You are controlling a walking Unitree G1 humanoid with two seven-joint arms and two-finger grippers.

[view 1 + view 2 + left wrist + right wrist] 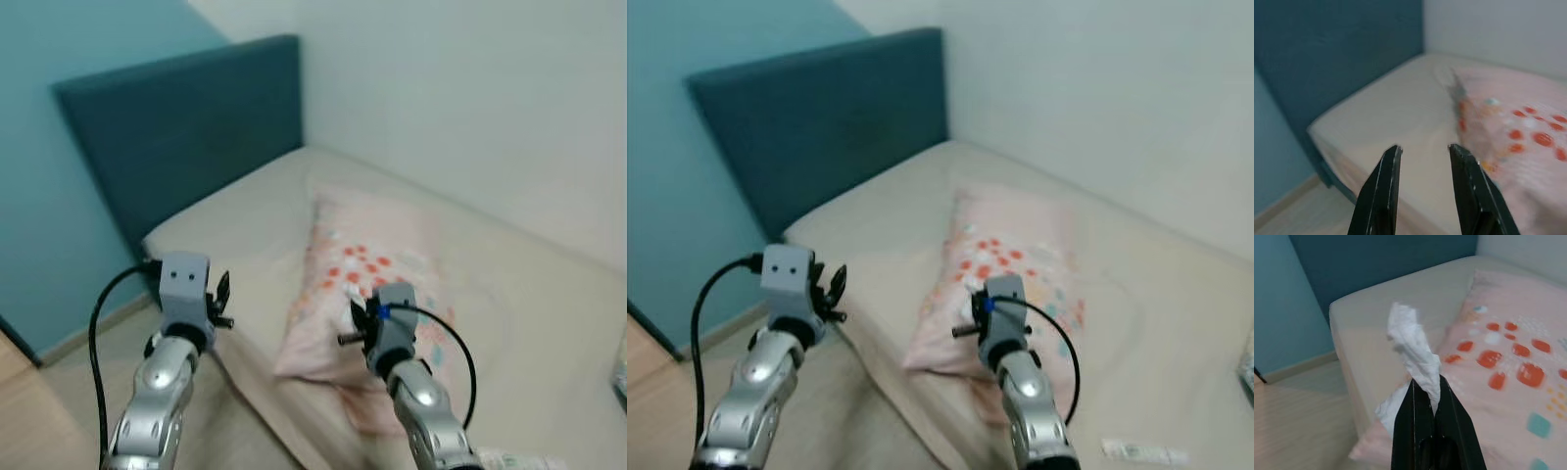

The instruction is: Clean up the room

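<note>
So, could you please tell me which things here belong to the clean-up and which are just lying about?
Part of the job:
- tissue, pinched in the shut right gripper
- left gripper, open, holding nothing, by the bed's corner

Just lying about:
- pillow with red dots, on the bed
- headboard
- small white item near the bed's edge, too blurred to identify

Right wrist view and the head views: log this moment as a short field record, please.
setting: bed with dark blue headboard
on bed: pink patterned pillow
right gripper: shut on white tissue, held above the pillow's near edge
left gripper: open, holding nothing, off the bed's corner
task status: tissue picked up, not yet disposed of
</note>
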